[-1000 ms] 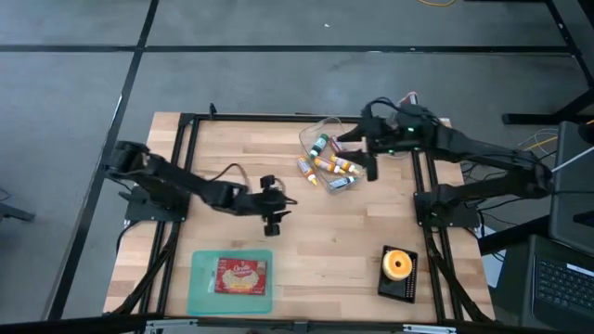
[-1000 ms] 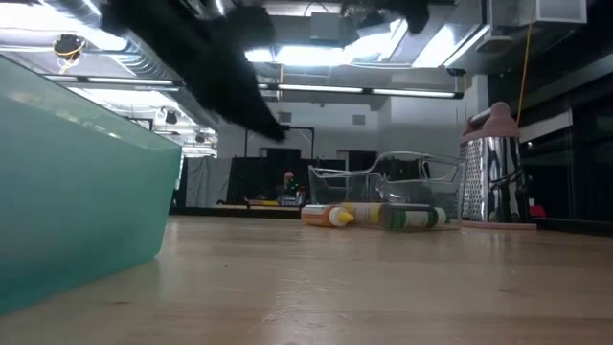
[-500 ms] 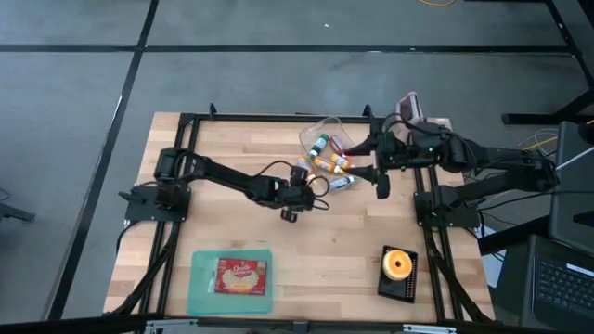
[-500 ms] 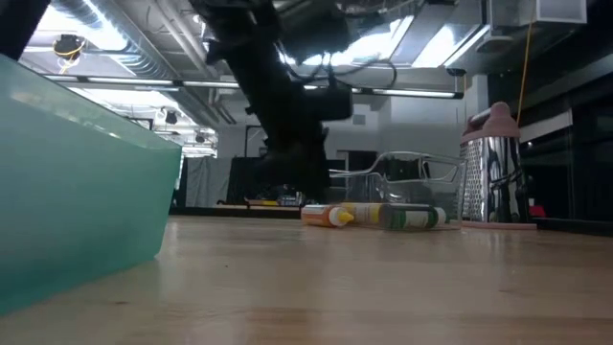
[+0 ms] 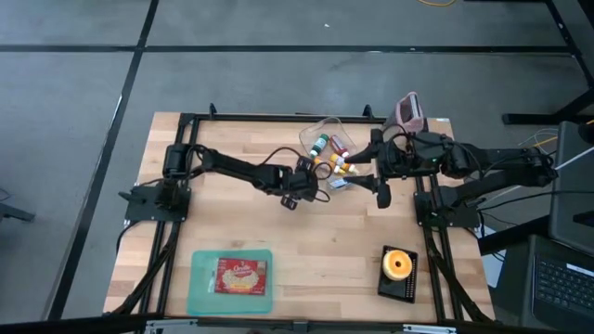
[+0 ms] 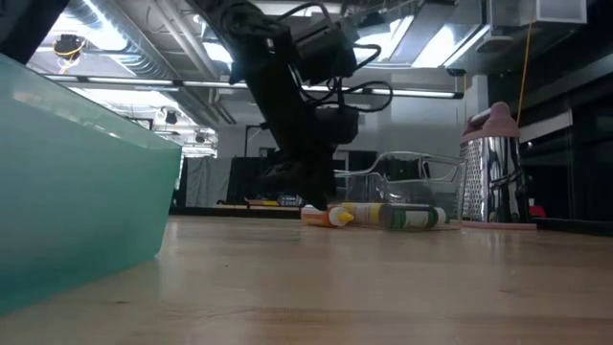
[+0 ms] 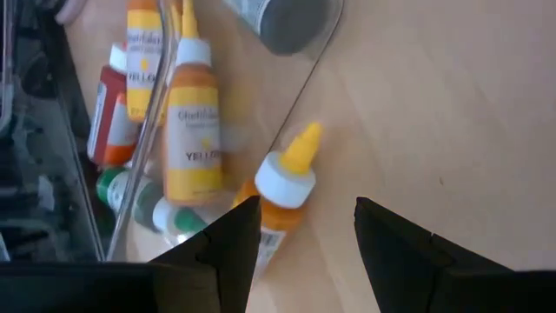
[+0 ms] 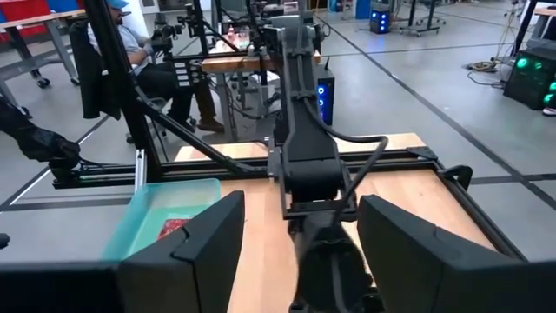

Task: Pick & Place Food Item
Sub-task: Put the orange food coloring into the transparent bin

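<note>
**Left arm reaches the bottle pile, nothing picked yet**

Since a second ago my left arm has swung from mid-table across to the spilled bottles, and the right arm has moved toward the front of the table. Now the left pincer (image 5: 295,193) hangs over the near edge of the pile, fingers parted, straddling an orange-tipped bottle (image 7: 282,193) that lies on the table (image 5: 353,250) just outside the clear tub (image 5: 327,125). Wrist view says nothing is gripped; the bottle sits flat between my fingers, untouched as far as I can tell. Right pincer (image 5: 380,188) waits released, just right of the bottles. The teal tray (image 5: 200,295) at the front left already holds a red packet (image 5: 241,276). So I judge the approach is done; closing, lifting and carrying to the tray all remain.
</note>
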Tool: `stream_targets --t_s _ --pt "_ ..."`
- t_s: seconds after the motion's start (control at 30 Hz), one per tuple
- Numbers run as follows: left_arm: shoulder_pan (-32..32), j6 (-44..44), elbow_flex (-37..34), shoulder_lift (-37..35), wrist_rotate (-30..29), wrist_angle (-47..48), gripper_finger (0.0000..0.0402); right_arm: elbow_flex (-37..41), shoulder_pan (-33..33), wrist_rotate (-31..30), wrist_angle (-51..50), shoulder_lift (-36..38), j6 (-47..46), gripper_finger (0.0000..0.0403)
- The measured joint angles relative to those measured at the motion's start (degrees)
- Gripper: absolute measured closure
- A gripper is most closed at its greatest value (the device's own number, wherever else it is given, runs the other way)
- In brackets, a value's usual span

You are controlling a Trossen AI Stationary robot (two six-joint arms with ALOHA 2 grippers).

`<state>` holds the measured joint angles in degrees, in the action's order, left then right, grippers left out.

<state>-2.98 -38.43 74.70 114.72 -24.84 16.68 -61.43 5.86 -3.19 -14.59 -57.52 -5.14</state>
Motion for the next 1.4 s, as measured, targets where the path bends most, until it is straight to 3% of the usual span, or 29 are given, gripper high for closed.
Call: stream_targets --t_s 0.33,0.97,1.23,1.4 --pt "-1.38 -6.97 -0.04 0.50 3.93 -5.72 0.0219 0.00 0.57 -0.50 0.25 0.00 -0.03 0.0181" --pt "-4.68 -12.80 0.02 3.09 10.57 -5.66 0.0219 0.09 0.62 -0.47 1.17 -1.25 -0.40 0.0181" --pt "-4.68 -13.66 7.28 11.07 9.38 -6.59 0.0220 0.07 0.62 -0.47 1.76 -2.16 -0.45 0.0181" --pt "-4.78 -14.60 11.26 12.46 9.22 -1.42 0.0220 0.07 0.62 -0.45 1.71 -2.23 -0.45 0.0181"
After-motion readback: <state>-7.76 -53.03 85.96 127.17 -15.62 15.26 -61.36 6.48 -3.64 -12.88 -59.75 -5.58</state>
